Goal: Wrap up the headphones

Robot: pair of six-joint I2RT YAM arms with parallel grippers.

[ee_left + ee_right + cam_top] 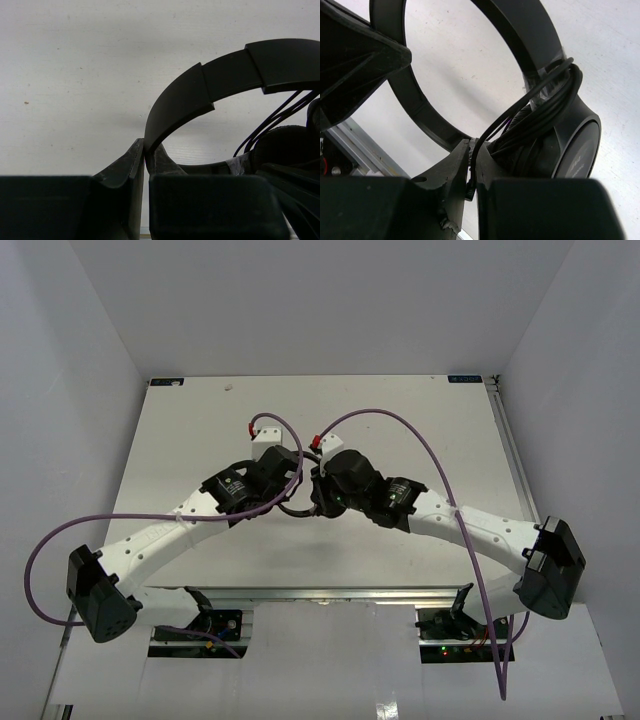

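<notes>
The headphones (293, 510) are black and are held up over mid-table between my two wrists, mostly hidden by them in the top view. My left gripper (145, 151) is shut on the thin arched headband (225, 75), which curves up and to the right. The dark cord (272, 122) runs beside a round earcup (287, 145). In the right wrist view the cord (540, 107) is wound in several turns round the band above the earcup (580, 145). One strand drops between the fingers of my right gripper (474, 159), which is closed narrowly on it.
Thick purple robot cables (420, 435) loop over both arms above the white table (400, 400). An aluminium rail (330, 595) runs along the near edge and also shows in the right wrist view (355, 145). White walls stand on three sides.
</notes>
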